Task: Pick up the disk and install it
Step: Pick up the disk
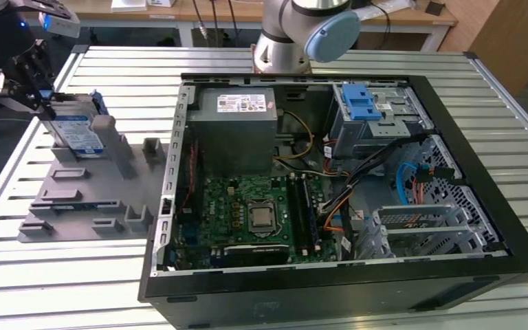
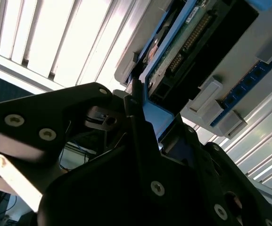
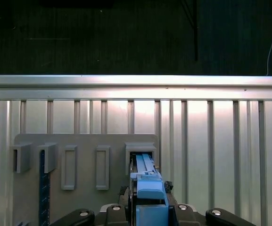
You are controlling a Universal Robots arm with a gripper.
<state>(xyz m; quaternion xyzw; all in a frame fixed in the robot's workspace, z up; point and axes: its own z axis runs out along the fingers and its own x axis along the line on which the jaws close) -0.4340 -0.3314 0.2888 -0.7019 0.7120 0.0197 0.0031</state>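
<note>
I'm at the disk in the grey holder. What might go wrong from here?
The gripper holds the disk by one edge of its blue bracket, so it may tilt or slip. The disk stands upright in the grey holder; a skewed pull may jam it there.

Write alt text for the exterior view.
The gripper is at an edge of the disk, which stands on edge in a grey slotted holder at the exterior view's left. Beside it, an open computer case lies on a slatted metal table.
</note>
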